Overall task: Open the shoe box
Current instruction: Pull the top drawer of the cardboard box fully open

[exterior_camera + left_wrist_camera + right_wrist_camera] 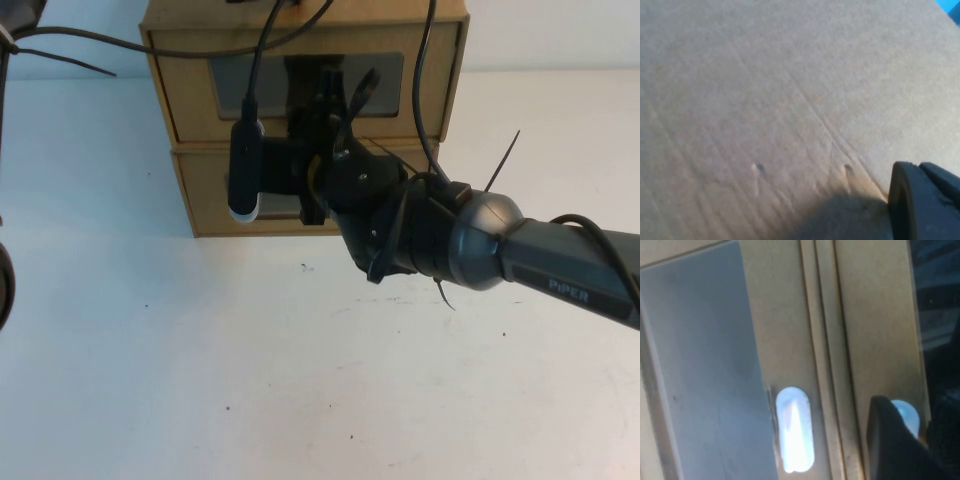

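- Right arm (520,250), nearest the lens, entered from the frame's right edge. The right gripper (338,105) lay at upper centre against the fronts of the stacked shoe boxes (190,120); its opening could not be told.
- The box fronts ran left to right, directly beyond that gripper. An oval pull slot (795,430) lay beside the window (705,365), and the gripper partly covered a second slot (910,415).
- Left gripper (922,205) sat close against plain cardboard (765,100), its state indeterminate. The right arm was judged nearer the slots.

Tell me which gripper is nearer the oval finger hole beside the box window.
Right. The right gripper is at the shoe box front, close by the oval finger hole. The left gripper faces plain cardboard, no hole in sight, outside the high view.
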{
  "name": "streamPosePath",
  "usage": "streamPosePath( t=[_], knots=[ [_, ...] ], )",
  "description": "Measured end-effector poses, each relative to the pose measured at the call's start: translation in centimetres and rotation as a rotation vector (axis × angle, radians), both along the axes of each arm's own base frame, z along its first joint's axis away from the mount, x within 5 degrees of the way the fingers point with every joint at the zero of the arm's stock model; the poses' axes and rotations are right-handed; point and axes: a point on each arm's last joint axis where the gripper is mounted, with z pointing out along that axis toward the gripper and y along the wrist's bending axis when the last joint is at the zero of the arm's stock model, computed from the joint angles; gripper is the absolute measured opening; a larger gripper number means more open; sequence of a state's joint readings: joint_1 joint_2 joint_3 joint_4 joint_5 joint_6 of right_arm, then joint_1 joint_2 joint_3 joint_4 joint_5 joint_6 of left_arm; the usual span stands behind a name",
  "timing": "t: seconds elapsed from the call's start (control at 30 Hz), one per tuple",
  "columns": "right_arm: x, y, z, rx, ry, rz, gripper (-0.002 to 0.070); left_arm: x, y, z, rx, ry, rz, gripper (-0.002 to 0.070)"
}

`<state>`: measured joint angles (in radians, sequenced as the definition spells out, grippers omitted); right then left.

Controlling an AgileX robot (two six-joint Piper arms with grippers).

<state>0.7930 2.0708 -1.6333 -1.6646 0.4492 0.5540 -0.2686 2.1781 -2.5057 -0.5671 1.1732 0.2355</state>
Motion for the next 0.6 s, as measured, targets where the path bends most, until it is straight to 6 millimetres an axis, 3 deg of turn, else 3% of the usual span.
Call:
streamPosePath(
  t=[0.13, 0.33, 0.6],
  knots=[
    [0.07, -0.06, -0.01, 0.001, 0.001, 0.001, 0.0134, 0.0, 0.0, 0.0, 0.0, 0.0, 0.0, -0.0005],
    [0.05, -0.08, -0.07, 0.012, 0.013, -0.006, 0.002, 0.0, 0.0, 0.0, 0.0, 0.001, 0.001, -0.0005],
    [-0.15, -0.07, -0.14, -0.011, 0.032, -0.028, 0.0008, -0.02, -0.03, 0.01, -0.012, 0.014, 0.008, -0.0005]
  ],
)
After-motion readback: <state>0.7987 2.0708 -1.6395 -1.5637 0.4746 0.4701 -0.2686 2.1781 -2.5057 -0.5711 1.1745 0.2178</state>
